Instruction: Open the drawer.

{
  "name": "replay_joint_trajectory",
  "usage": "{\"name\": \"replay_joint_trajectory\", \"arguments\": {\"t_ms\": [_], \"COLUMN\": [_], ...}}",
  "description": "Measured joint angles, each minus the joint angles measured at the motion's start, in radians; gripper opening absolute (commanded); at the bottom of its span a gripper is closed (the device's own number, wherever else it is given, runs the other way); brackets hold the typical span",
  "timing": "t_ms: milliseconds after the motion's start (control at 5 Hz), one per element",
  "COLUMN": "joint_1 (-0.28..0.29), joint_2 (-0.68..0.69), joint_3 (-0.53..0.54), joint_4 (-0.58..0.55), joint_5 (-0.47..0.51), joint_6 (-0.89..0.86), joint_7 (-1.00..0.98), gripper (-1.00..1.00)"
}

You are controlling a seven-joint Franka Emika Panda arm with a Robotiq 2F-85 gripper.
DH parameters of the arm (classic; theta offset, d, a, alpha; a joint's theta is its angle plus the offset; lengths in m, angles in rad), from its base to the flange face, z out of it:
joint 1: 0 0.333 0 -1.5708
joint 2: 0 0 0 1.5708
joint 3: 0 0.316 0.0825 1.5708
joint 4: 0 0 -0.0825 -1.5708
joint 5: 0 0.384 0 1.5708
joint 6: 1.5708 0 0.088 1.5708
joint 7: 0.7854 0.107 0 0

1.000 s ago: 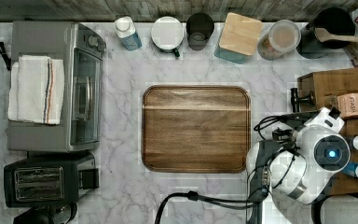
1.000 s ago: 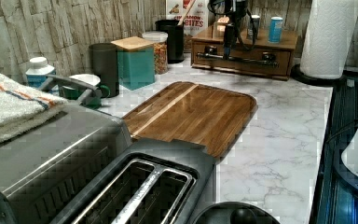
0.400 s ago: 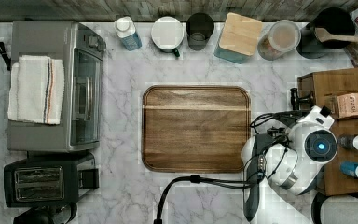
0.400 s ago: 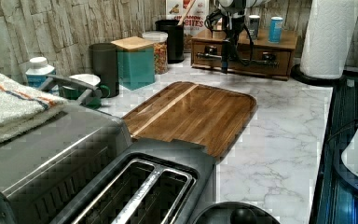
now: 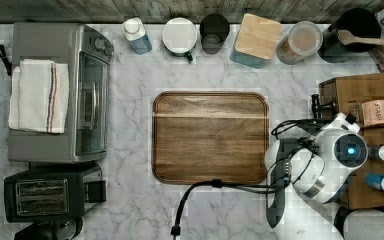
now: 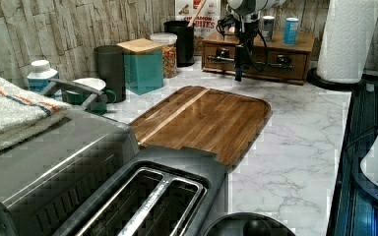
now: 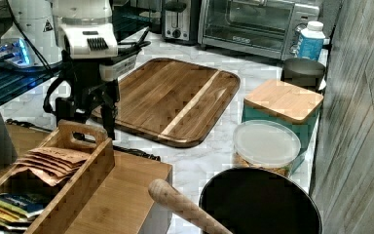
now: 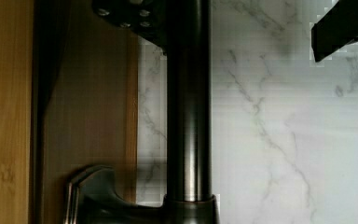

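Your main risk is a lopsided grab. The gripper [image 8: 230, 42] is spread wide with the handle [image 8: 189, 116] between its fingers, but the bar is far from centred: it sits just beside the inner finger [image 8: 130, 16], the one in the narrow slot between bar and drawer front, while the outer finger [image 8: 340, 28] stands well apart on the marble side. Close as you are and I judge the outer pad will sweep the whole gap before biting, and the inner finger could wedge against the wood.

One of the handle's posts [image 8: 98, 196] is near the fingers along the bar — drift that way and a pad may land on it, not on the rod.

The drawer [image 6: 270, 61] belongs to a small freestanding wooden unit directly behind the tool. If you pull at a slant or the drawer binds, the whole unit may slide towards you, and the cans [image 6: 291, 30] on its top could tip.

As for pose, the arm reaches over the unit with the wrist pointing straight down, so the gripper [image 6: 239, 66] hangs vertical, fingertips low against the drawer front, just above the counter.
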Motion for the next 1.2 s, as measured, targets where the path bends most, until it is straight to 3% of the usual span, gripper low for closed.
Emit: {"name": "replay_joint_trajectory", "arguments": {"t_ms": [400, 800, 1200], "joint_1": [-0.052, -0.060, -0.054], "joint_2": [0.038, 0.033, -0.033], "joint_3": [0.005, 0.010, 0.012], "joint_4": [0.111, 0.115, 0.010], "joint_5": [0.052, 0.084, 0.088], "joint_6": [-0.267, -0.279, -0.168], "joint_7": [-0.104, -0.104, -0.104], "gripper": [1.00, 1.00, 1.00]}}
